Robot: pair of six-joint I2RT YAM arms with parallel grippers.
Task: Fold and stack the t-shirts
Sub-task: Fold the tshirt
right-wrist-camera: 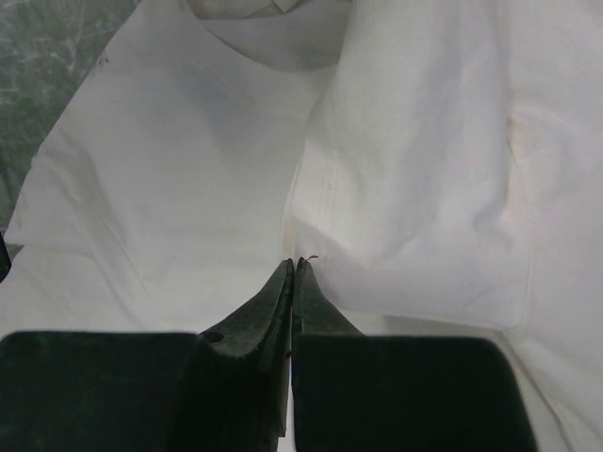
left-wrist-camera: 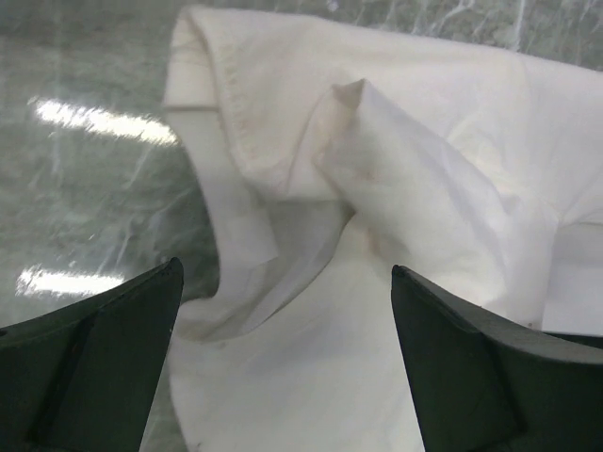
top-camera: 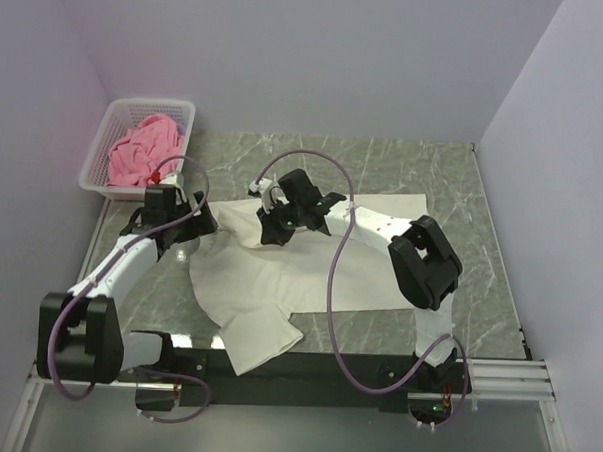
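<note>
Top external view: cream-white cotton t-shirt (top-camera: 269, 275) lies rumpled, unfolded, at the centre of the worktop (top-camera: 434, 172); pink t-shirt (top-camera: 143, 151) waits in white lattice basket (top-camera: 152, 103) at ten o'clock. Left wrist view: left claw (left-wrist-camera: 285, 273) spread above cloth. Right wrist view: right claw (right-wrist-camera: 292, 273) pressed together on cloth.

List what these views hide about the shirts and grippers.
- Top view: pink t-shirt bunched in the basket; its shape unreadable.
- Top view: both arms cover part of the cream-white t-shirt.
- Right wrist view: right gripper shut; whether cloth is pinched, unclear.
</note>
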